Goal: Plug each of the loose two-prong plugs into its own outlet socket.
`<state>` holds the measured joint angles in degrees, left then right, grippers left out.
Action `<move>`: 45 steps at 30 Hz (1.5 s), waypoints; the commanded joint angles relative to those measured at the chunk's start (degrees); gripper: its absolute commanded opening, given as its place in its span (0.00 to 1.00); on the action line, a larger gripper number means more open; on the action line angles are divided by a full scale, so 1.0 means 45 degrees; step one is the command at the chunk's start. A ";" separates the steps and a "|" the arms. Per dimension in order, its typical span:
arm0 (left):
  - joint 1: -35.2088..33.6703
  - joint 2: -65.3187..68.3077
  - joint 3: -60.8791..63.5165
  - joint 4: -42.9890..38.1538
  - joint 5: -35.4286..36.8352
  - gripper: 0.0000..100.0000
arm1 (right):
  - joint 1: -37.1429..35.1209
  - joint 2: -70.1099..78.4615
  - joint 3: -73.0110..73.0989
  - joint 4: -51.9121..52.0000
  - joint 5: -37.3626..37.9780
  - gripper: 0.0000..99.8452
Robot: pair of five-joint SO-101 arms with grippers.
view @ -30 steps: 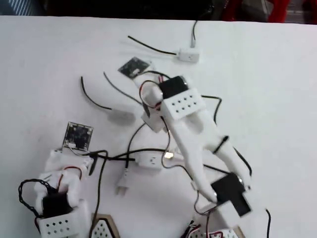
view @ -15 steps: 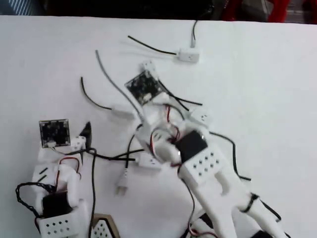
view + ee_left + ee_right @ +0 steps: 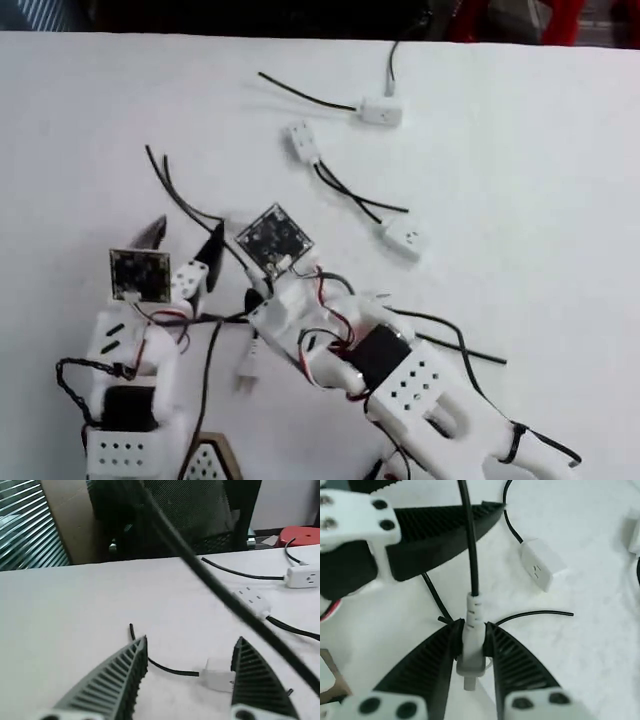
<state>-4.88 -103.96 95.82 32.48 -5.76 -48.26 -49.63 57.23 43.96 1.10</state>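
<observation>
My right gripper (image 3: 472, 626) is shut on a white two-prong plug (image 3: 470, 647), whose black cord runs away past the left arm's finger. In the high view this gripper (image 3: 256, 302) sits under its camera board, left of centre near the front. My left gripper (image 3: 191, 641) is open just beside it (image 3: 187, 232), nothing between its fingers. A white outlet socket (image 3: 217, 672) (image 3: 540, 565) lies on the table just beyond the left fingertips. A second loose plug (image 3: 247, 368) lies flat near the front. Farther back lie three sockets (image 3: 303, 140) (image 3: 403, 238) (image 3: 382, 110).
Black cords cross the white table (image 3: 520, 170) around both grippers, and one hangs close across the left wrist view. A loose cord end (image 3: 570, 614) lies right of the held plug. A wooden base piece (image 3: 205, 460) sits at the front edge.
The right arm swung back from the table's middle to the near left, dragging a cord along and uncovering two sockets. The left gripper shifted forward and right toward it.
</observation>
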 commanded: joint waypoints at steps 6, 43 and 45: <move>0.1631 -0.0147 -0.2227 0.1426 -0.0547 0.27 | -0.0049 -0.0244 -0.0078 -0.0283 -0.0117 0.02; 0.0147 0.7297 -0.5822 0.0664 -0.1856 0.27 | 0.4542 -0.0205 0.2012 -0.5324 -0.1485 0.02; 0.0147 0.8645 -0.5900 -0.0391 -0.1875 0.27 | 0.4542 -0.0205 0.2032 -0.5343 -0.1504 0.02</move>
<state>-3.30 -76.18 72.97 42.24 -15.34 -28.40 -49.71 66.99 21.19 -5.05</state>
